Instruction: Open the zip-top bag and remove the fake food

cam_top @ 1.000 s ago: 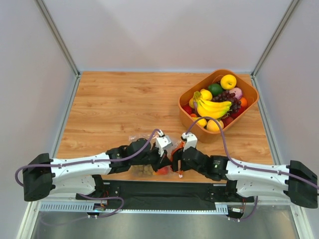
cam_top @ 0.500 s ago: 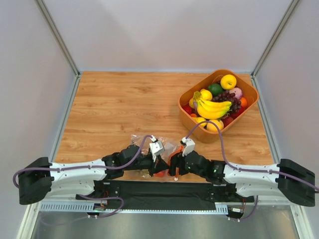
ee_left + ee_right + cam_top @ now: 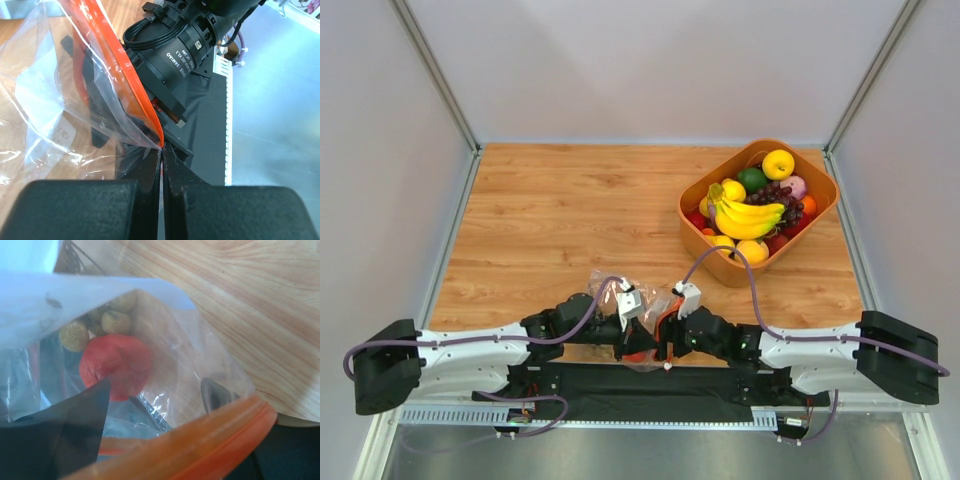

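Where the zip-top bag (image 3: 603, 286) lay at the near edge of the desk (image 3: 550, 210), it sat between my two grippers, its crumpled body spreading away over the wood. My left gripper (image 3: 161, 150) was closed, fingers pressed together on the corner of film where the red-orange zip strip (image 3: 122, 65) ended. From that pinch the strip ran up and away, slanting left. My right gripper (image 3: 667, 343) stood just beside the left, at the other lip. Its fingers were apart, and its wrist view showed the strip crossing the foreground. Beyond that strip the mouth gaped, and the contents lay ahead of and below the right gripper, nearer to it than to the left. I judged that the coming move turned on drawing the two lips further apart, sideways. Inside, a smooth, round red-orange peach (image 3: 117, 365) touched a cluster of matte, grainy tan balls (image 3: 115, 321). The film was thin, clear, glossy and crinkled, and I expected it to buckle rather than hold shape.
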You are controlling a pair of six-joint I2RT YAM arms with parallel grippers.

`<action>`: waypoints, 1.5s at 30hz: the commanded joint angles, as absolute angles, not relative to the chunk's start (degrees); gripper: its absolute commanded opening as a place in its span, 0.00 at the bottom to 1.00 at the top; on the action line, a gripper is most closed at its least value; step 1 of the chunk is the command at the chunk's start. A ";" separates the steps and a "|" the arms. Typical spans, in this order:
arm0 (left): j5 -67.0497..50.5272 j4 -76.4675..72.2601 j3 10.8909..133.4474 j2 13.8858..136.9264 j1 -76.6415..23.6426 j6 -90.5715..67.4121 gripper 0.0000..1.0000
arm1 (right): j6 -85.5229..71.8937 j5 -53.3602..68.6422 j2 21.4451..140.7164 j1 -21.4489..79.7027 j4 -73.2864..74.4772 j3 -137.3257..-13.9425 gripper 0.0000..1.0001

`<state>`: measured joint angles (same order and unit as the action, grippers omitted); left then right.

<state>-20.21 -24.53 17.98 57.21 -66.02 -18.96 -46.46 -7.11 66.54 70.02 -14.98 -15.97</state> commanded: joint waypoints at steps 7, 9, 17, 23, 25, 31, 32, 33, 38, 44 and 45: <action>-3.92 -9.80 20.83 44.49 -66.88 -18.46 0.67 | -49.66 -18.80 61.53 70.23 -13.11 -16.70 0.73; 3.99 -4.68 21.71 38.88 -66.88 -18.54 0.70 | -49.92 -19.33 60.56 70.31 -12.31 -16.26 0.73; 24.24 17.55 22.23 25.23 -66.97 -27.92 0.94 | -49.66 -19.51 58.53 70.31 -12.48 -14.85 0.73; 32.78 32.69 26.10 30.92 -66.97 -39.79 0.96 | -50.01 -19.86 58.71 70.31 -12.74 -15.03 0.74; 33.66 32.96 25.41 31.72 -66.97 -41.21 0.97 | -49.92 -19.78 58.71 70.31 -12.57 -15.20 0.74; 29.45 27.86 21.36 31.91 -66.97 -44.03 0.93 | -50.01 -19.86 58.89 70.31 -12.57 -15.29 0.74; 29.01 27.77 21.10 31.90 -66.97 -44.29 0.92 | -50.01 -19.78 58.89 70.31 -12.74 -15.29 0.74; 28.48 27.77 20.92 31.82 -66.97 -44.56 0.89 | -50.01 -19.34 59.15 70.31 -12.92 -15.29 0.74; 27.25 27.60 20.56 31.12 -66.89 -43.86 0.86 | -50.01 -19.07 60.99 70.40 -14.15 -15.82 0.73; 31.18 29.17 23.29 25.06 -66.97 -39.90 0.94 | -50.45 -19.42 62.84 70.23 -14.85 -16.17 0.71; 32.42 31.70 24.34 24.53 -66.97 -39.99 0.94 | -50.45 -19.34 62.58 70.31 -15.55 -16.08 0.71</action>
